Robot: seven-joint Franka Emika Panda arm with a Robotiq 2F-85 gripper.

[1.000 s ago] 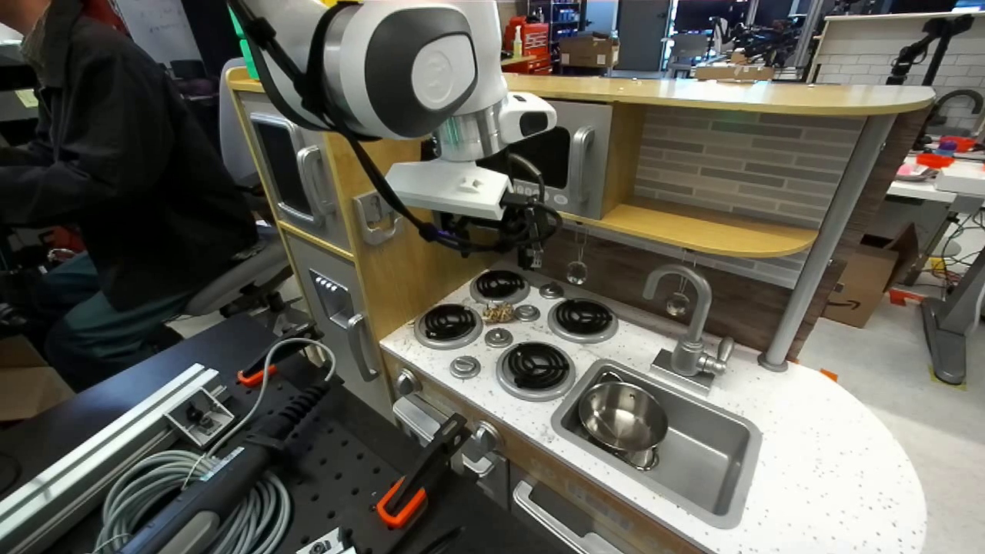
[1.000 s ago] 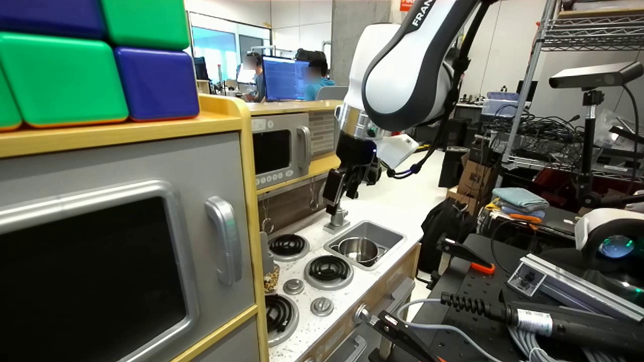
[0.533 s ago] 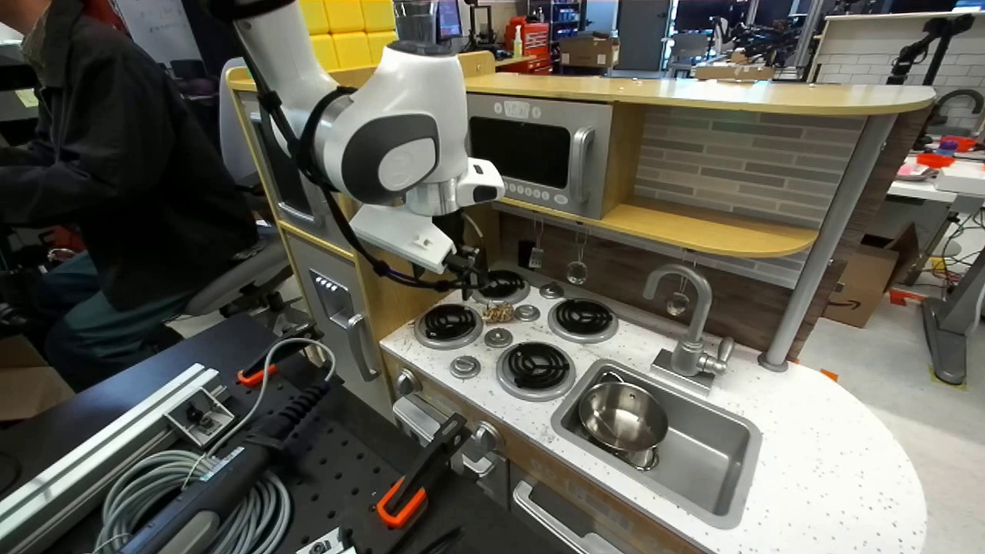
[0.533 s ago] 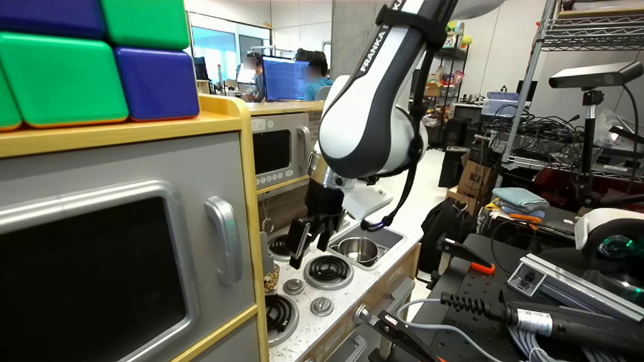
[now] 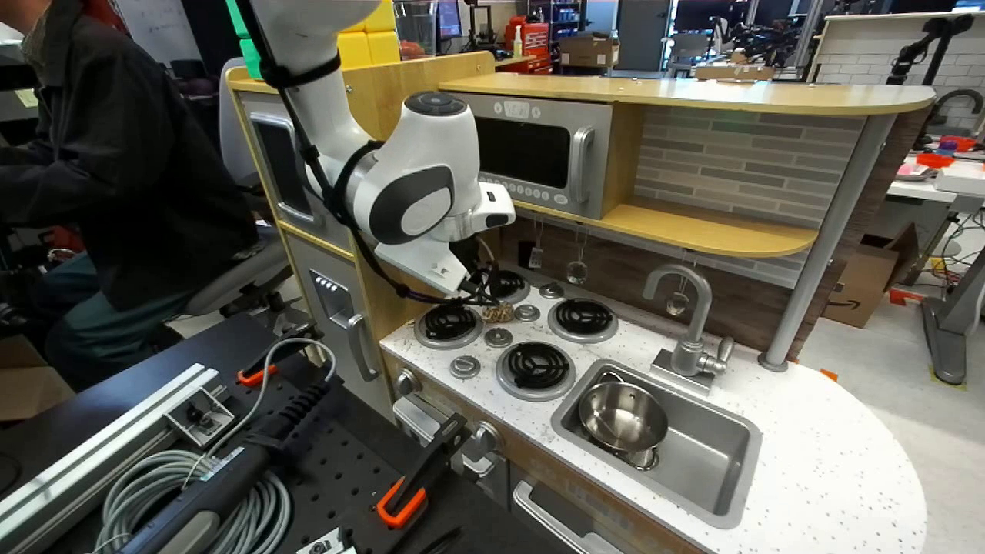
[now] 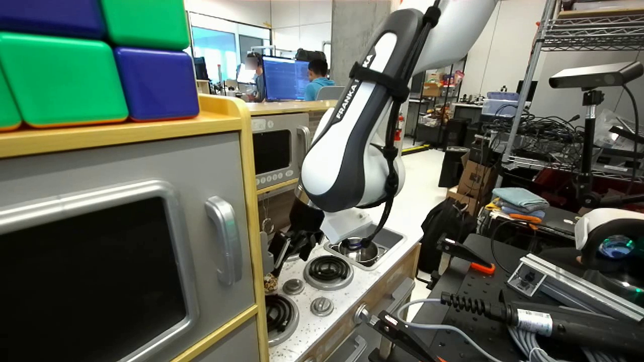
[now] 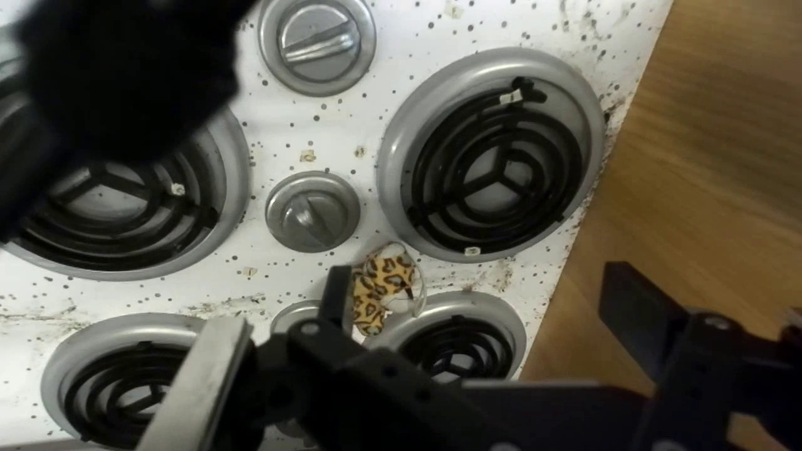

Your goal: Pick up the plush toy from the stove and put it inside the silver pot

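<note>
The plush toy [image 5: 499,312] is small, yellow with leopard spots and white parts. It lies on the white stove [image 5: 532,332] between burners and knobs. It also shows in an exterior view [image 6: 270,283], partly hidden by the cabinet and gripper, and in the wrist view [image 7: 385,279]. My gripper [image 7: 477,272] is open, its fingers wide apart with nothing held. In the wrist view its left finger overlaps the toy's left edge; contact cannot be told. In an exterior view the gripper [image 6: 293,250] is just above the toy. The silver pot [image 5: 622,415] stands upright in the sink.
The grey sink basin [image 5: 708,462] lies beside the stove, with a faucet [image 5: 696,308] behind it. A wooden cabinet wall [image 7: 708,156] rises close beside the toy. A microwave [image 5: 531,150] and shelf hang above the stove. Kitchen utensils [image 5: 576,272] hang at the back.
The arm has come down from near the microwave and sink to just over the toy, swinging toward the cabinet side. The toy and the pot have not moved.
</note>
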